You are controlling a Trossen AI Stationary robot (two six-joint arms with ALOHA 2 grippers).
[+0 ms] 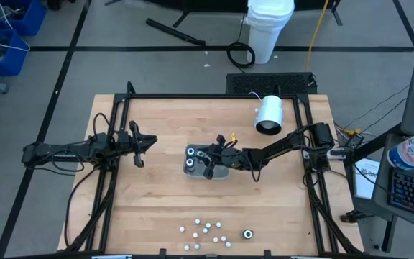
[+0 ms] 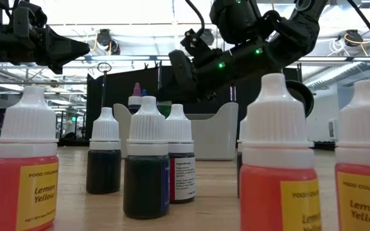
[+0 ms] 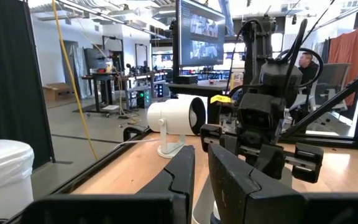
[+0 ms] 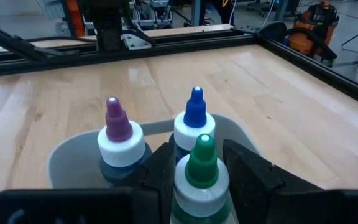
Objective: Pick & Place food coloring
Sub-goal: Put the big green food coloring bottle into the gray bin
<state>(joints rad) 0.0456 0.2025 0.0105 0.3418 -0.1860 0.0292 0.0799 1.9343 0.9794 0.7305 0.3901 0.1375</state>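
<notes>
A grey tray [image 1: 221,173] sits mid-table. In the right wrist view it holds a purple-tipped bottle [image 4: 118,132] and a blue-tipped bottle [image 4: 194,124], both upright. My right gripper [image 4: 201,165] reaches in from the table's right and is shut on a green-tipped food coloring bottle [image 4: 202,163] just right of the other two. Several more food coloring bottles [image 1: 207,230] stand by the near edge; they fill the low view's foreground [image 2: 148,160]. My left gripper [image 1: 141,150] waits at the table's left, shut and holding nothing. My right gripper pinches the green-tipped bottle by its white cap [image 4: 194,186], one finger [image 4: 159,169] on each side. The fingers come from the table's right, nearly level and tipped slightly down. The bottle stands upright. Its body and base are hidden below the gripper.
A white cylinder [image 1: 269,115] lies at the table's far right, close to my right arm. A black frame [image 1: 192,96] runs round the table. A white bucket [image 1: 269,29] stands on the floor beyond the far edge. Bare wood [image 1: 157,201] lies between the tray and the near bottles.
</notes>
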